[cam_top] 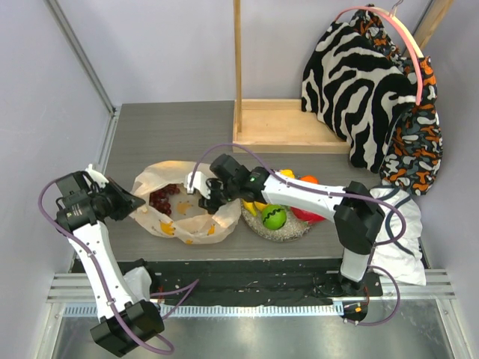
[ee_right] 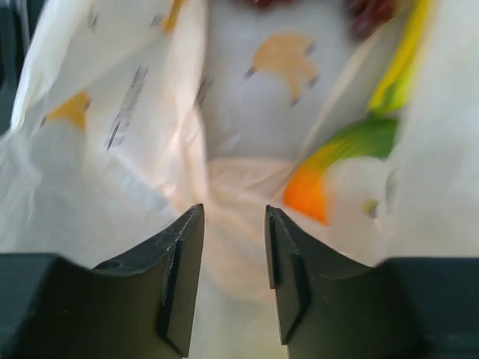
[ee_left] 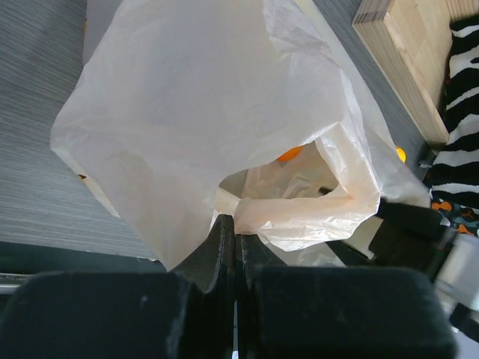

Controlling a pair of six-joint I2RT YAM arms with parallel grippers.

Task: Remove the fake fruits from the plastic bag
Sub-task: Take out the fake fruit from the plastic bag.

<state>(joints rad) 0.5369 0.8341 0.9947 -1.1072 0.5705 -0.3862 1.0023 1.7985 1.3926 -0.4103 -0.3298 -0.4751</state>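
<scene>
A: Where are the fruits?
B: A dark red plastic grape bunch (cam_top: 159, 199) sits inside the thin crinkly beige-peach plastic bag (cam_top: 191, 224), which lies open on the grey table (cam_top: 150, 134) between the arms. A glossy green plastic watermelon (cam_top: 275, 218) and other fruits sit on the round speckled grey plate (cam_top: 296, 233) just beside it
A: And the grippers?
B: The left gripper (ee_left: 229, 224) is pinched together on the bag's rim. The right gripper (ee_right: 233, 213) has its jaws apart at the opposite rim, with film right in front of them. I cannot tell whether they touch it
A: How would the grapes handle?
B: Light and hard, I judge, but knobbly and slick, so pinch across the middle of the cluster. The bag is limp and will fold over them, so its mouth needs holding wide
</scene>
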